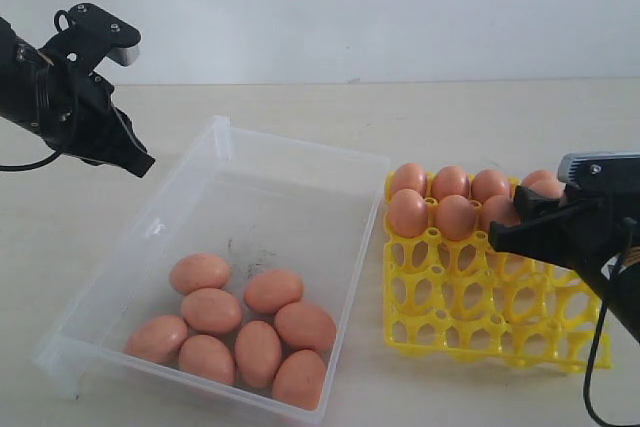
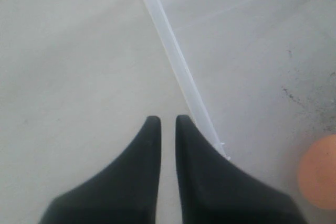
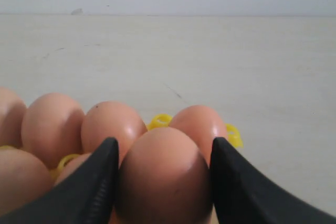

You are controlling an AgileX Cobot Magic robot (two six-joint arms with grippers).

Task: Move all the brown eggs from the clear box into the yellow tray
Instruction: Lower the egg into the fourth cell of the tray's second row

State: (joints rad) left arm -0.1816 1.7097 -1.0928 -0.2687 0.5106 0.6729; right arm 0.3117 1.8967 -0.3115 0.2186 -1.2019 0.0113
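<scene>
Several brown eggs [image 1: 245, 332] lie bunched at the near end of the clear box [image 1: 300, 152]. More eggs [image 1: 450, 184] fill the far row and part of the second row of the yellow tray [image 1: 470, 317]. My right gripper [image 1: 505, 232] reaches in low over the tray's right side. Its jaws are closed on a brown egg [image 3: 163, 177] in the second row, with a finger [image 3: 100, 182] pressed against each flank. My left gripper [image 1: 140, 162] hangs shut and empty above the table, just outside the box's far left wall. Its wrist view shows the gripper [image 2: 168, 121] beside the box rim [image 2: 173, 56] and one egg [image 2: 319, 171].
The box's far half holds no eggs; dark specks mark its floor [image 2: 299, 98]. The tray's three near rows of cups [image 1: 470, 332] stand open. Pale tabletop [image 1: 480, 117] stretches behind both containers to a white wall.
</scene>
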